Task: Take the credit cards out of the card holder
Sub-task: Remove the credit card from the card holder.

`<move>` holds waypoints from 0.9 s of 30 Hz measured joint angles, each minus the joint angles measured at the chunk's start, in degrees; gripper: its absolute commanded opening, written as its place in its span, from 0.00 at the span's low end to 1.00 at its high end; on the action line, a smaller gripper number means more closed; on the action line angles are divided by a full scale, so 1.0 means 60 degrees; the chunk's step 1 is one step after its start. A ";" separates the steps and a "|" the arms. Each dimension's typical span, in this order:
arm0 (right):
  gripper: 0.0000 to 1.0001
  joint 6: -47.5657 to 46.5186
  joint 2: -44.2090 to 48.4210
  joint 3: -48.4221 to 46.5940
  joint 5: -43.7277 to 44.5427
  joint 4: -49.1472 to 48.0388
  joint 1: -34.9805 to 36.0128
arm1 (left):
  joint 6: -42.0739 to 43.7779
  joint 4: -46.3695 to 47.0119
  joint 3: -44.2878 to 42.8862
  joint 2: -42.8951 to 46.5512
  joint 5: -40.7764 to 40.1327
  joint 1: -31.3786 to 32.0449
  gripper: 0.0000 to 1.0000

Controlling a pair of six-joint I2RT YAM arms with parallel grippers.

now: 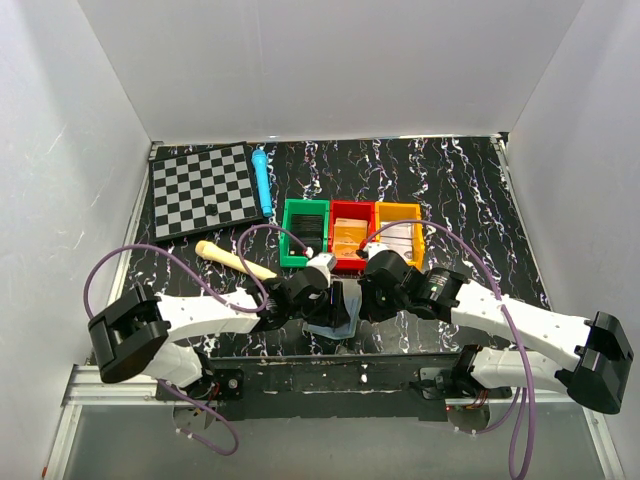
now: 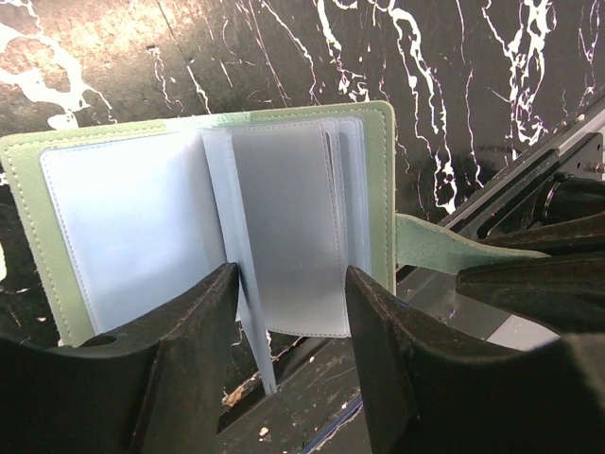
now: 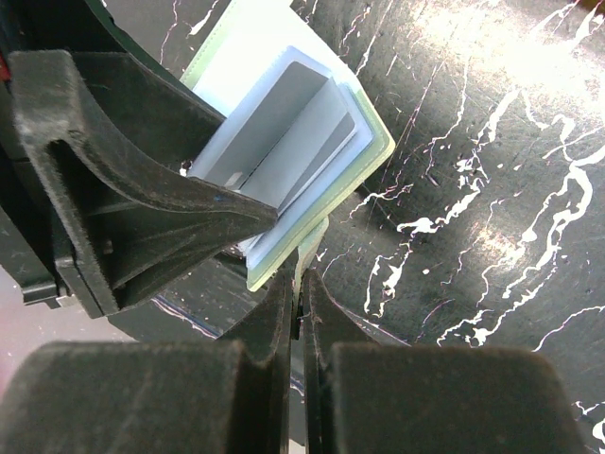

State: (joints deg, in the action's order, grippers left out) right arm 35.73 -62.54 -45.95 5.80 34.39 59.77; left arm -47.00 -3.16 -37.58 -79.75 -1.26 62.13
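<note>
The card holder is held open above the black marbled table near the front edge, green rim outward and pale blue panels up. Its clear sleeves stand fanned, and one grey sleeve faces me. My left gripper is open, one finger on each side of the standing sleeves. My right gripper is shut on the holder's green side tab. The holder also shows in the right wrist view. In the top view it sits between both grippers, mostly hidden. I cannot tell whether the sleeves hold cards.
Green, red and orange bins stand in a row just behind the grippers, with flat items in the red and orange ones. A chessboard, a blue stick and a wooden tool lie at the back left.
</note>
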 measured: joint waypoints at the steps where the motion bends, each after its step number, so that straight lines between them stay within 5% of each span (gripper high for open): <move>1: 0.01 0.0000 0.0007 0.0000 0.0004 -0.0004 0.0000 | -0.0018 -0.0018 0.0004 0.0058 -0.0044 -0.0004 0.50; 27: 0.01 0.0007 0.0062 0.0000 0.0004 0.0000 0.0000 | -0.0353 -0.0973 0.0277 0.0783 -0.1228 -0.0004 0.60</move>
State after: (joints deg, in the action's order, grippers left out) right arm 35.77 -62.17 -45.95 5.82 34.39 59.77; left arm -49.12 -8.99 -35.92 -75.05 -8.62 62.11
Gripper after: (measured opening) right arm 0.056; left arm 0.573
